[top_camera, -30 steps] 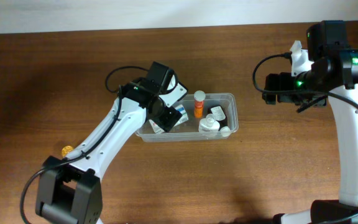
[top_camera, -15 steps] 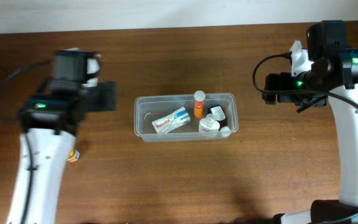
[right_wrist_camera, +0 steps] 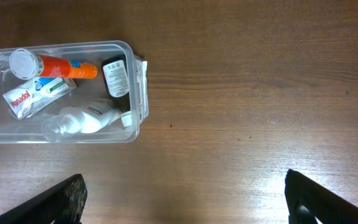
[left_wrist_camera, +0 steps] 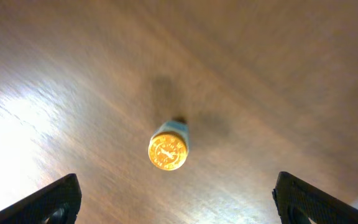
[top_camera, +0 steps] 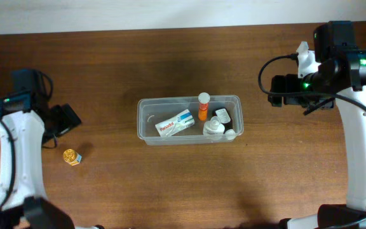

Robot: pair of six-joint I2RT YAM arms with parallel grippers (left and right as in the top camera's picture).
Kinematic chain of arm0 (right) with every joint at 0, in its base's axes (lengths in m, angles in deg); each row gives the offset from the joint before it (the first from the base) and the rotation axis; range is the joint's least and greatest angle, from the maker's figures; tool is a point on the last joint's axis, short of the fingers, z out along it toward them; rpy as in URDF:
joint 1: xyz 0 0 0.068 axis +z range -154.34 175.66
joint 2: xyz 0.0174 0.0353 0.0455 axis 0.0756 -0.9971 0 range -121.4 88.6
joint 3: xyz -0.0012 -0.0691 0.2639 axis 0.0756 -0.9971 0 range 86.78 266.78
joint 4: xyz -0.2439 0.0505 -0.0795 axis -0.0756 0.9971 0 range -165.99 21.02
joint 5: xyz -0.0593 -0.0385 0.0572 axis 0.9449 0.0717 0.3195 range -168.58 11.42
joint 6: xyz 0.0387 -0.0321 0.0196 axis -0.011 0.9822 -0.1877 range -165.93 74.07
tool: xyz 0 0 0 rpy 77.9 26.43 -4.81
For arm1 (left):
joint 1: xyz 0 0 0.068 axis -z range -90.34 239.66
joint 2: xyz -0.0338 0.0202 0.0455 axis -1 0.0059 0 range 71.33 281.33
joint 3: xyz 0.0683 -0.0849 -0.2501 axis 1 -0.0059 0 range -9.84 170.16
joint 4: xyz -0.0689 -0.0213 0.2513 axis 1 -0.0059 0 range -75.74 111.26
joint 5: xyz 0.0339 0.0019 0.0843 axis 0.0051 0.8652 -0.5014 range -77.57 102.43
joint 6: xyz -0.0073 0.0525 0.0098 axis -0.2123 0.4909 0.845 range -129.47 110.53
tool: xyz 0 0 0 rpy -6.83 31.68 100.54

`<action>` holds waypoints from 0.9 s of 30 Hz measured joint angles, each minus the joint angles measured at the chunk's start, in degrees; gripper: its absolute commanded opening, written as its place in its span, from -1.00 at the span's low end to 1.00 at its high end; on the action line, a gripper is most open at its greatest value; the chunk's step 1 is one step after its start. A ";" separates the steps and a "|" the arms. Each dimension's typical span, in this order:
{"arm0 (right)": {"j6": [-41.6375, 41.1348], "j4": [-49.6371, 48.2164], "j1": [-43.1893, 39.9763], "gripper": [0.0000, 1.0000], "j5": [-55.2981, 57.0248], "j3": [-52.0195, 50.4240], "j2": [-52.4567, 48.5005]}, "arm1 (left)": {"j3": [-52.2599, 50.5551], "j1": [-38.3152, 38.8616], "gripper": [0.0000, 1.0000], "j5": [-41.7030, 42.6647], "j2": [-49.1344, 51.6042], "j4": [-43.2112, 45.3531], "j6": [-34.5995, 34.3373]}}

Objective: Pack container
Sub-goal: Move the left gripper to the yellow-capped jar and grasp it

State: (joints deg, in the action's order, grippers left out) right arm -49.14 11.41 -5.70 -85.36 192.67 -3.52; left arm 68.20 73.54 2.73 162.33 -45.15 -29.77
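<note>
The clear plastic container [top_camera: 146, 108] sits mid-table and also shows in the right wrist view [right_wrist_camera: 135, 93]. Inside lie a white Panadol box [top_camera: 175, 123], an orange bottle with a white cap [top_camera: 203, 107], a white bottle [top_camera: 213, 127] and a dark bottle [right_wrist_camera: 115, 77]. A small gold-capped jar [top_camera: 72, 156] stands alone on the table at the left; in the left wrist view [left_wrist_camera: 168, 149] it sits ahead of my left gripper [left_wrist_camera: 176, 202], which is open and empty. My right gripper [right_wrist_camera: 185, 199] is open and empty, right of the container.
The brown wooden table [top_camera: 170, 184] ends at a white wall along the far edge [top_camera: 170, 13]. Black cables hang off both arms.
My left arm has swung from the container far to the left, leaving the Panadol box in the tub. It now hovers by the gold-capped jar. The right arm has not moved.
</note>
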 measured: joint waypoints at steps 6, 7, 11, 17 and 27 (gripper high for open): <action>0.02 0.02 0.00 0.87 0.00 0.00 0.00 | -4.70 -0.04 0.99 0.83 7.89 2.32 -0.50; 0.04 0.00 0.00 0.87 0.00 0.00 0.00 | -5.29 -0.04 0.99 0.90 9.05 2.91 -0.55; 0.02 0.00 0.00 0.88 0.00 0.00 0.00 | -7.30 -0.04 0.99 0.92 12.63 4.76 -0.55; 0.02 0.02 0.00 0.88 0.00 0.00 0.00 | -8.87 -0.04 0.99 1.18 15.19 7.67 -0.55; 0.02 0.02 0.00 0.89 0.00 0.00 0.00 | -11.80 -0.04 0.79 5.73 15.65 13.09 -0.72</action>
State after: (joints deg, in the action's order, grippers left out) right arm -49.11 11.43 -5.70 -85.36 192.67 -3.52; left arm 56.40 73.50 8.46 177.98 -32.06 -30.49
